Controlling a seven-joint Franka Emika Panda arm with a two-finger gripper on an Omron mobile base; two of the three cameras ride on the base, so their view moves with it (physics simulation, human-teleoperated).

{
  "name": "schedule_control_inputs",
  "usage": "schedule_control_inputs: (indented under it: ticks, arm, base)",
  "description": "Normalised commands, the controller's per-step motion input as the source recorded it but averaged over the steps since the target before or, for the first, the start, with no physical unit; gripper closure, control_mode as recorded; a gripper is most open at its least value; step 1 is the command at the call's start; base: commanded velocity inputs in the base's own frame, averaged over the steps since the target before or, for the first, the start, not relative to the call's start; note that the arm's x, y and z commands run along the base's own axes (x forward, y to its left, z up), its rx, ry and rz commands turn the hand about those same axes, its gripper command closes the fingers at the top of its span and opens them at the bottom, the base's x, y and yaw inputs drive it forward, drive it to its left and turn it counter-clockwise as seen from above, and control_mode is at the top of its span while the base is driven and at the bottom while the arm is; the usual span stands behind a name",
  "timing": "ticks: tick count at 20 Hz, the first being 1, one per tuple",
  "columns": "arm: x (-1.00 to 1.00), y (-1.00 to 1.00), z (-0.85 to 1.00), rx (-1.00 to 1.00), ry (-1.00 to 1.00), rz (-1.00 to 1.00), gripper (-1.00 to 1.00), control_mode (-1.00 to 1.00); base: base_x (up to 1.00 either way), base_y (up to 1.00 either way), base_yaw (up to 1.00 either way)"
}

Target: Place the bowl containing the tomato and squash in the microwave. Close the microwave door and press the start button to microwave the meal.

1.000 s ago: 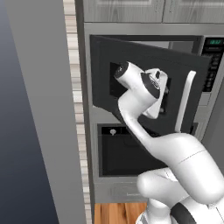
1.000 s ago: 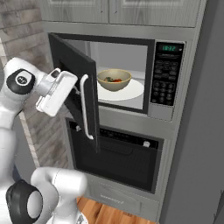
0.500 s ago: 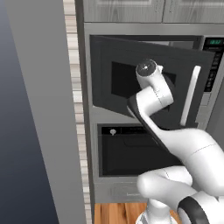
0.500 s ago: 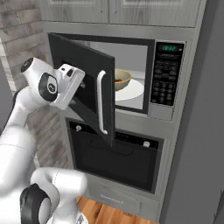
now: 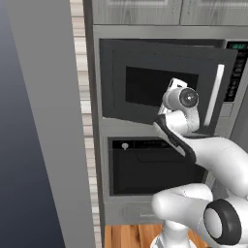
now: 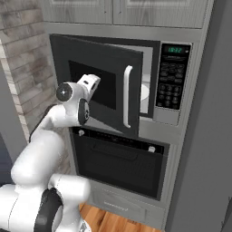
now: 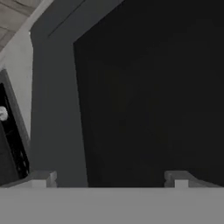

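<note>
The claw (image 6: 94, 84) stands with its jaws spread wide and nothing between them, pressed up against the outer face of the microwave door (image 6: 97, 88). In the hand view two pale finger tips (image 7: 41, 178) rise far apart at the bottom, and right ahead of them lies the door's black rectangular window (image 7: 153, 92), flat and matte, framed by a smooth dark grey border. From the left base view the claw (image 5: 170, 92) sits at the lower right corner of that window, in front of the glass and left of the white bar handle (image 5: 214, 94).

The door is a flat dark grey slab, hinged on its left and swung most of the way toward the opening, though a gap remains on the handle side. Its handle (image 6: 127, 96) is a slim upright white bar with rounded ends.

Through that gap the right base view catches a sliver of the white round turntable plate (image 6: 143, 92) inside the microwave (image 6: 174, 81), a brushed steel box with a black keypad panel and a small green display. The bowl cannot be made out behind the door.

Below sits the black-fronted oven (image 6: 120, 163), glossy, with small pale knobs. Grey wood-grain cabinets (image 6: 122, 9) run above, and a warm wooden floor (image 6: 106, 219) lies beneath.
</note>
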Motion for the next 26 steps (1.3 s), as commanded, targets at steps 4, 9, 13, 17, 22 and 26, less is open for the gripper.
schedule_control_inputs:
  ticks: [4,9,13,17,22,26]
  arm:
    - [0.98,-0.07,0.06,0.07,0.00,0.05,-1.00,-1.00]
    - [0.83,-0.18,0.09,0.07,0.00,0.01,-1.00,-1.00]
    - [0.69,-0.23,0.17,0.05,0.00,0.00,-1.00,-1.00]
    - [0.70,-0.18,0.35,0.03,0.00,0.00,-1.00,-1.00]
    - [0.30,-0.18,0.11,0.01,0.00,0.00,-1.00,-1.00]
    - [-0.51,-0.06,0.27,0.06,0.00,0.00,-1.00,-1.00]
  base:
    - [0.00,0.00,0.00]
    - [0.00,0.00,0.00]
    - [0.00,0.00,0.00]
    - [0.00,0.00,0.00]
    - [0.00,0.00,0.00]
    - [0.00,0.00,0.00]
